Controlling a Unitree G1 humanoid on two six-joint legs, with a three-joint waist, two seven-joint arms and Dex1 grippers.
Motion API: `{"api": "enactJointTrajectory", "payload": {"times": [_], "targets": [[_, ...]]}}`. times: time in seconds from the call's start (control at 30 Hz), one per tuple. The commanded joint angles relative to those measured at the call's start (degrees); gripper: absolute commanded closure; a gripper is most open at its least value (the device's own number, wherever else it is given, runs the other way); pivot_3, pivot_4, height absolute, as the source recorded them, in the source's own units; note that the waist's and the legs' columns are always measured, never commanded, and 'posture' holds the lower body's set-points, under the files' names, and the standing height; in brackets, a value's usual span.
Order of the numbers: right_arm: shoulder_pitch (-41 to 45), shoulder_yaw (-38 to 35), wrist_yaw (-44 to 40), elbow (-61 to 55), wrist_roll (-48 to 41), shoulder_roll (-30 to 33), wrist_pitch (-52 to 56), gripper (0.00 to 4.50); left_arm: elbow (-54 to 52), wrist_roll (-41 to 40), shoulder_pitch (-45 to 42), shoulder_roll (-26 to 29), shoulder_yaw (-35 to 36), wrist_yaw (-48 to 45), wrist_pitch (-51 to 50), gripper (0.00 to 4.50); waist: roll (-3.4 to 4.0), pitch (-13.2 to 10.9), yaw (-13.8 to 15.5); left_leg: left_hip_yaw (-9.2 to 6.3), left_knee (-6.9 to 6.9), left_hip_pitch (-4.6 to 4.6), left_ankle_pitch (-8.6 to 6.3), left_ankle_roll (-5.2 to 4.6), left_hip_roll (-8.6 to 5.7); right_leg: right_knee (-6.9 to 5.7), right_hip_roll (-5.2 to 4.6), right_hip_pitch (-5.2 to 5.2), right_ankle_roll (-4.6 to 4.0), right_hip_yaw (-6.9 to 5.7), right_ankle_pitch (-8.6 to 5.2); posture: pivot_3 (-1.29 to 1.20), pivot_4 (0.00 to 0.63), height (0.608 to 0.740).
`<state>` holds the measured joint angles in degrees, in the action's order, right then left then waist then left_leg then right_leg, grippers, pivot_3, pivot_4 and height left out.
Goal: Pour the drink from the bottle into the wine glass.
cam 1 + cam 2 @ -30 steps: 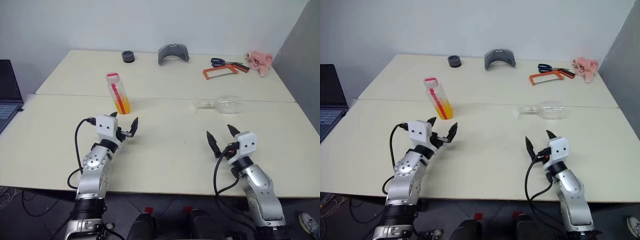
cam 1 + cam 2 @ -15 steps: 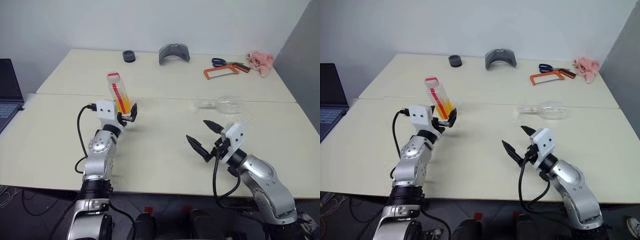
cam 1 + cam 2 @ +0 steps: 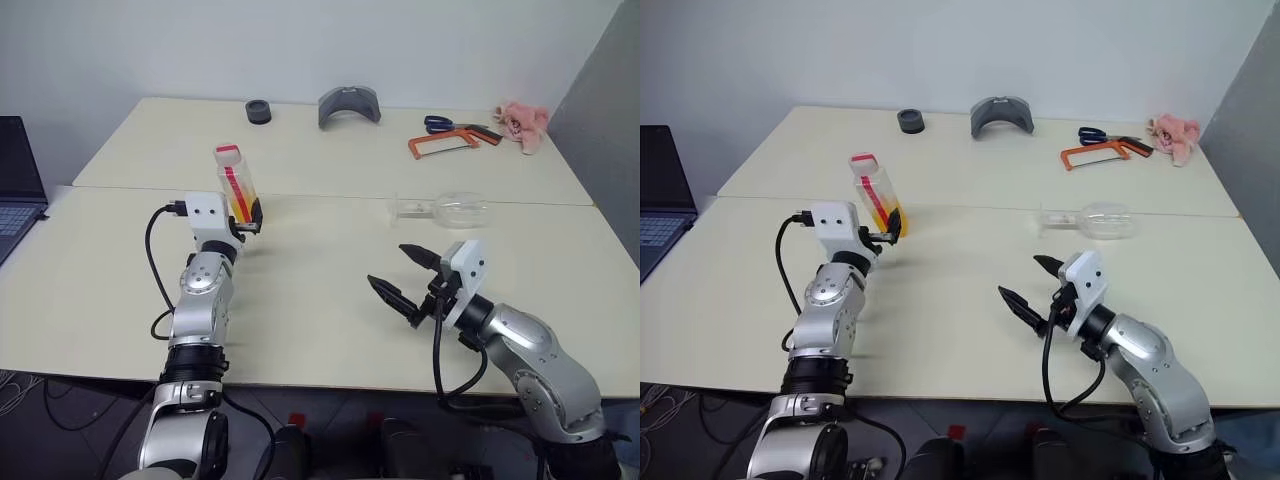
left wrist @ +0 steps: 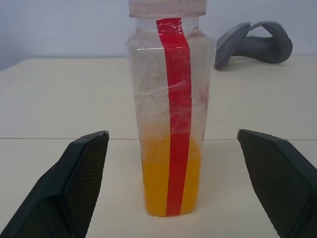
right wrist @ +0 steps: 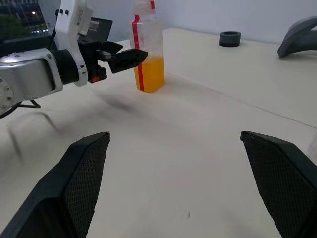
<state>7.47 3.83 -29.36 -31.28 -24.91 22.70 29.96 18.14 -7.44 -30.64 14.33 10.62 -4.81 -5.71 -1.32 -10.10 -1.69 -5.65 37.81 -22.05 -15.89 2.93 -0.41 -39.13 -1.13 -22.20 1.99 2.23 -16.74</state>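
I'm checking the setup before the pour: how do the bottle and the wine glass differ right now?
The bottle stands upright; the wine glass lies on its side. The bottle holds orange drink in its lower part; the glass looks empty. The bottle sits between the open left gripper's fingers; the glass lies apart from the right gripper. Both are clear and rest on the table.

No readable text, brand, number or sign to be found, the red strip (image 4: 176, 114) on the bottle (image 4: 168, 106) seen plain and unprinted, nothing legible made out on the cap (image 4: 166, 7), the tools or the bench (image 3: 330, 290)
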Motion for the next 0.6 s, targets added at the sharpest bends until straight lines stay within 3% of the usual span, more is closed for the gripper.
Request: {"api": "enactJointTrajectory", "payload": {"times": [0.03, 0.6], "targets": [[2.4, -1.0, 1.0, -2.4, -1.8, -0.5, 1.7, 0.00, 0.7, 0.8, -2.3, 0.6, 0.1, 0.4, 1.4, 0.04, 0.00, 0.0, 0.0, -0.01, 0.00, 0.00, 0.00, 0.00, 0.00, 0.00, 0.00, 0.00, 0.00, 0.00, 0.00, 0.00, 0.150, 0.740], [8.9, 2.7, 0.8, 0.2, -0.9, -1.3, 3.0, 0.00, 11.1, 3.7, -10.4, 1.9, 0.3, 3.5, 4.0, 0.04, 0.00, 0.0, 0.0, -0.04, 0.00, -0.06, 0.00, 0.01, -0.03, 0.03, -0.02, -0.03, 0.00, -0.05, 0.00, 0.00, 0.150, 0.740]]}}
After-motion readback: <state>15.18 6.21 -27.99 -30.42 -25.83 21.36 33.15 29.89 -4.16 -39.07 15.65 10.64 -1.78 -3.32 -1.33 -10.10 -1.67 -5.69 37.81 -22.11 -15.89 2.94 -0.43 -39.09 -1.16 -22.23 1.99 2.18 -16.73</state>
